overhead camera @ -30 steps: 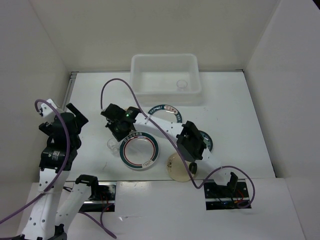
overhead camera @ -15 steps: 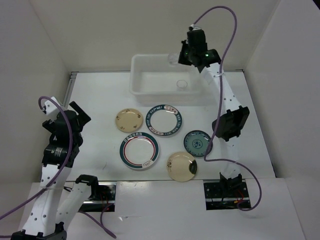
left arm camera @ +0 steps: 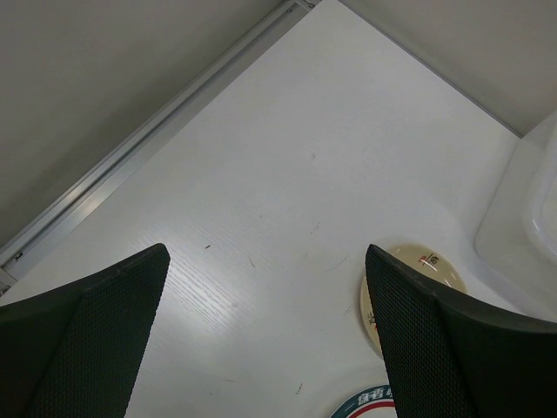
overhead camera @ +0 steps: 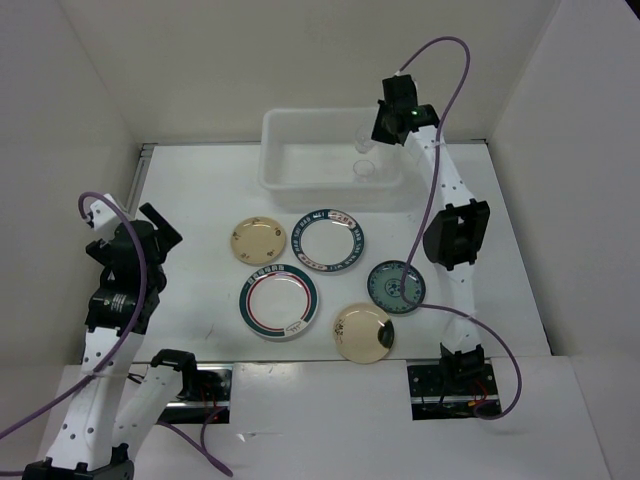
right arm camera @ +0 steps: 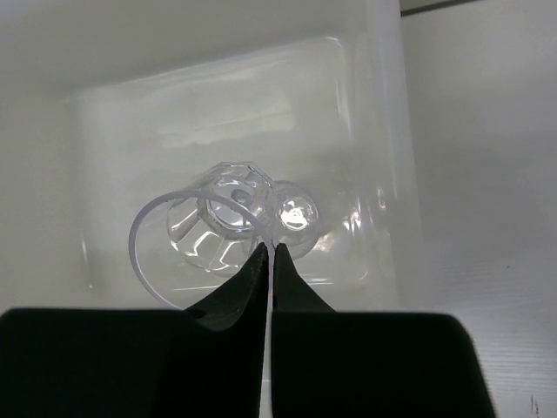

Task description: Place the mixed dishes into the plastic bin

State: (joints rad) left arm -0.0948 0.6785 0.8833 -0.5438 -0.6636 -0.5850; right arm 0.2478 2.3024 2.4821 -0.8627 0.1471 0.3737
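Glass cup is hanging above plastic bin, its rim pinched by right gripper; second cup is sitting inside. Left gripper is hovering, fingers apart.

Bright, even light, soft shadows; glare washes out the plastic bin in the right wrist view.

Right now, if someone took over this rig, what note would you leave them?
Right tool: shut on the rim of a glass cup, held above the far right corner of the plastic bin.
Left tool: open, empty, over the left side of the table.
Done: one other cup sits in the bin.
Left: release the held cup, then bin five plates lying on the table: two cream plates, two green-rimmed plates, one teal plate.
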